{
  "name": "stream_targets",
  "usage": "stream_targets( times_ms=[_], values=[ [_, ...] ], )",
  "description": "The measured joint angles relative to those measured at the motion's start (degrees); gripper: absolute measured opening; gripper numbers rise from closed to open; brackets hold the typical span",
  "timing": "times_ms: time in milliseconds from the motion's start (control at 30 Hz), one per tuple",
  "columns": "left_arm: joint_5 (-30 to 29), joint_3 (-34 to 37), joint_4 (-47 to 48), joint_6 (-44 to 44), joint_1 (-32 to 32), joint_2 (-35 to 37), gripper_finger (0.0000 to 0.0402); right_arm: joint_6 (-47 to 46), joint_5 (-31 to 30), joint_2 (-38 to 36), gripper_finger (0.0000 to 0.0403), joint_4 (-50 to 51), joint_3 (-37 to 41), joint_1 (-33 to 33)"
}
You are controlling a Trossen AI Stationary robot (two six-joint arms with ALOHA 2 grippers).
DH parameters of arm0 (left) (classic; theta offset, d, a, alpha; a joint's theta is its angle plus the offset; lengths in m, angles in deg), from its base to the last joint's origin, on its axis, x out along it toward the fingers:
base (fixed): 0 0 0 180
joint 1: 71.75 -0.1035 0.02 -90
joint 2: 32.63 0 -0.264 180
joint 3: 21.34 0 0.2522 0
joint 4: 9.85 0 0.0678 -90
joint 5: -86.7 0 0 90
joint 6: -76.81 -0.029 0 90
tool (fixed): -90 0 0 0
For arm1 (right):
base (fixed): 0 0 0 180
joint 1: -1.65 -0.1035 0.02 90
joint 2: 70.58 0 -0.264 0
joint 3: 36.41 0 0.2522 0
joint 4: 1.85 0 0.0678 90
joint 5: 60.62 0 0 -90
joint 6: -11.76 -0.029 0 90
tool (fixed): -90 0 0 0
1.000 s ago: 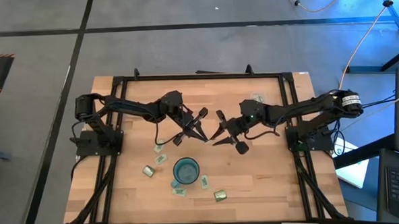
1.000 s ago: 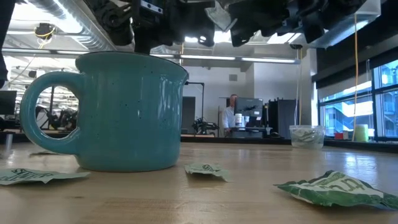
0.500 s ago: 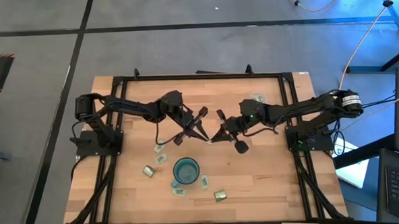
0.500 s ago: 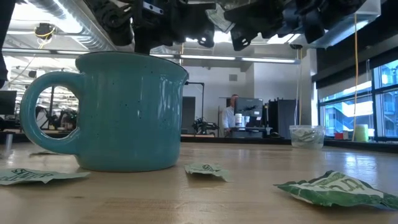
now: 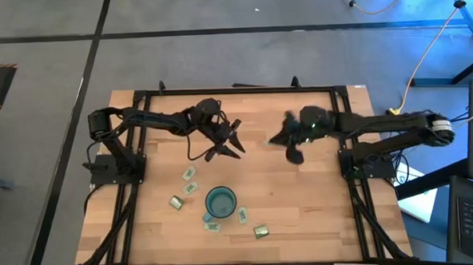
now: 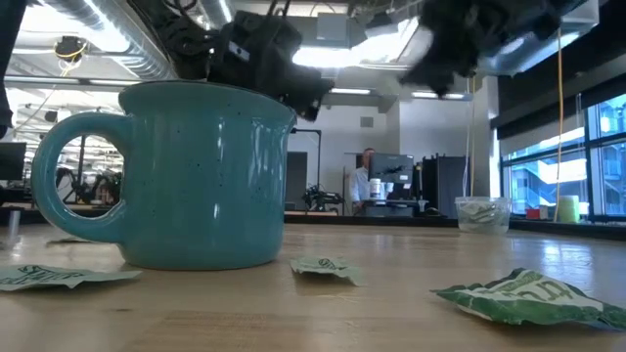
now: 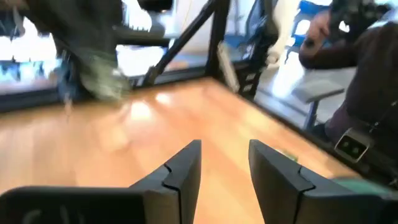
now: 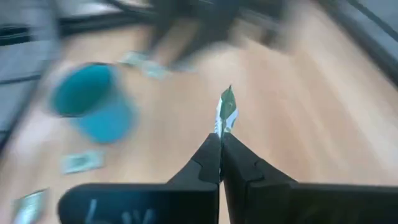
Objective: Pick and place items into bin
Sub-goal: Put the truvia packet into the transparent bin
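progress looks early: your right fingers [image 8: 219,144] pinch one small green flat packet [image 8: 227,109]; left fingers [image 7: 225,163] gape empty; packets surround the teal-blue ceramic mug [image 5: 220,202].

You are looking level across the wooden table [image 6: 323,308], where a teal mug [image 6: 166,176] with its handle to the left fills the near left. Three packets lie flat on the wood: one [image 6: 54,277] at the left edge just in front of the mug, a small one [image 6: 323,265] just right of its base, and a larger crumpled green one [image 6: 528,296] nearest you at right. Farther back on the right stands the whitish bin [image 6: 481,213], with packets inside. Above the mug, two dark arms hang from the top, both blurred. In the room behind, a person [image 6: 366,184] stands at a monitor.
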Motion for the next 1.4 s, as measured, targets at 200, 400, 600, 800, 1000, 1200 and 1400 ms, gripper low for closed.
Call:
stream_targets(
  times_ms=[200,400,600,800,1000,1200,1400],
  values=[
    [-16.8,0.0,16.2,-11.2,-0.1,3.6,0.012,-8.0,-6.6,-7.0,0.0003,19.1,0.0,11.8],
    [-32.1,0.0,27.0,-11.0,1.4,6.0,0.0116,-9.8,-6.6,-5.4,0.0003,29.1,0.0,24.4],
    [-38.8,0.0,35.4,-7.9,1.8,6.0,0.0114,-6.5,-5.4,-1.6,0.0003,31.0,0.0,31.5],
    [-38.7,0.0,39.4,-6.9,1.8,6.0,0.0107,-3.9,-1.4,0.8,0.0003,32.2,0.0,35.7],
    [-38.7,0.0,40.0,-7.0,1.8,6.0,0.0107,-3.3,-1.2,2.8,0.0003,32.6,0.0,38.6],
    [-38.7,0.0,42.2,-7.0,1.8,6.0,0.0103,-2.5,-1.0,6.2,0.0003,32.6,0.0,40.1],
    [-38.7,0.0,42.8,-7.0,1.8,6.0,0.0102,-2.1,-1.0,10.2,0.0003,32.5,0.0,40.3]
  ],
)
